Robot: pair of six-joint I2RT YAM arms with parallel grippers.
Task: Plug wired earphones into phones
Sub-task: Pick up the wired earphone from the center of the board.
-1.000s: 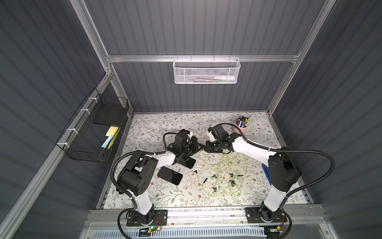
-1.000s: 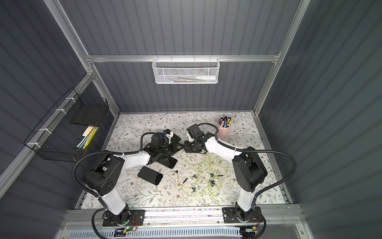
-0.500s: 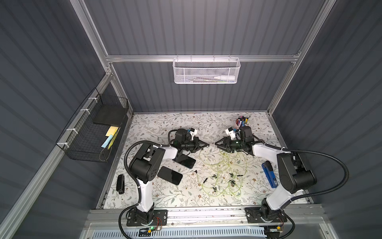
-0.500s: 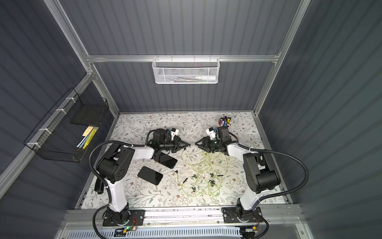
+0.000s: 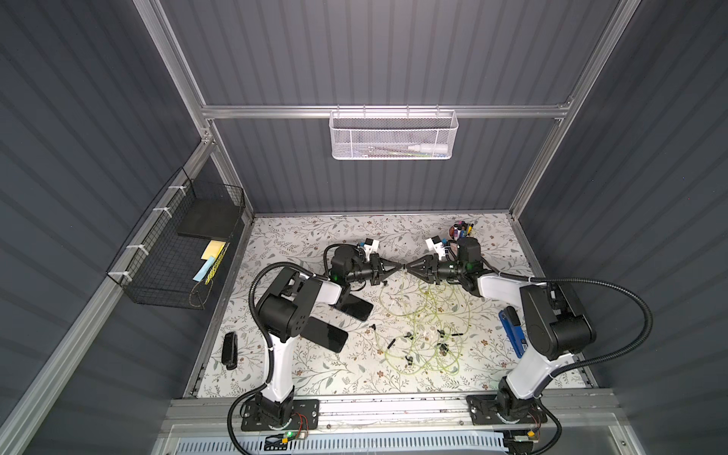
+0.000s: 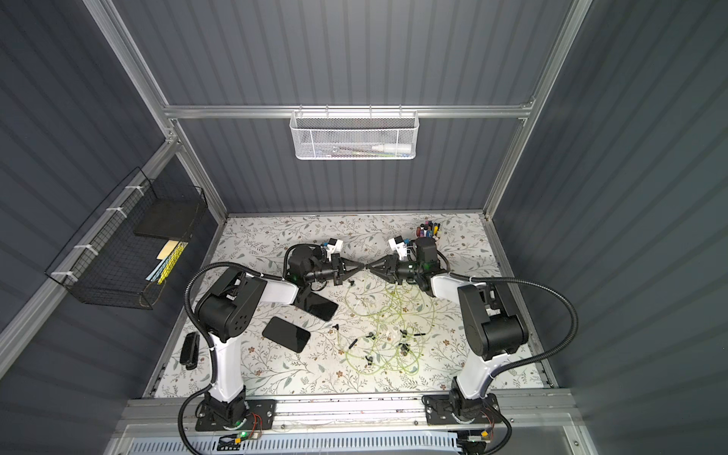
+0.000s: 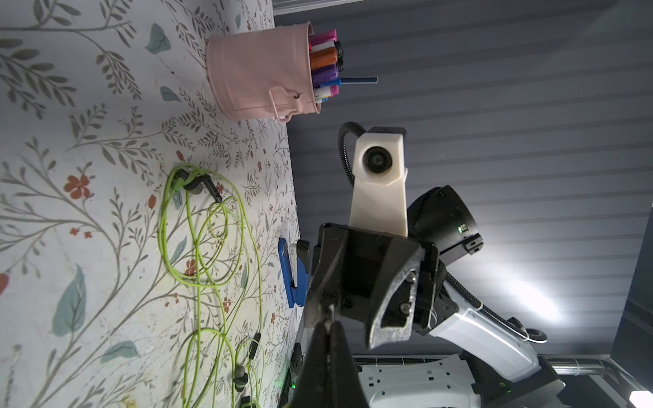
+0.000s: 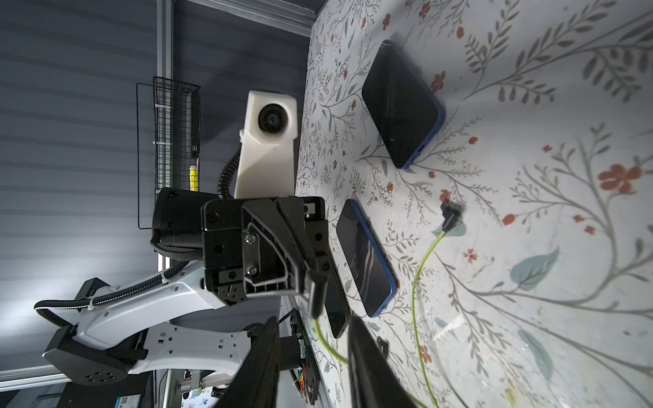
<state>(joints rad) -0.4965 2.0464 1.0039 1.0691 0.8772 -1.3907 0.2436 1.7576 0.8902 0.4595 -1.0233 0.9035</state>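
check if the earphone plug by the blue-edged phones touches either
Apart. Right wrist view: bare cloth separates the earphone plug from one blue-edged phone and the other.

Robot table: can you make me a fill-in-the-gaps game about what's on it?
The pens stand in a ___ bucket.
The wired earphones have yellow-___ cables.
The mesh basket on the back wall is ___.
The left claw and the right claw point at each other; the open one is the ___.
Missing words: pink, green, white, right.
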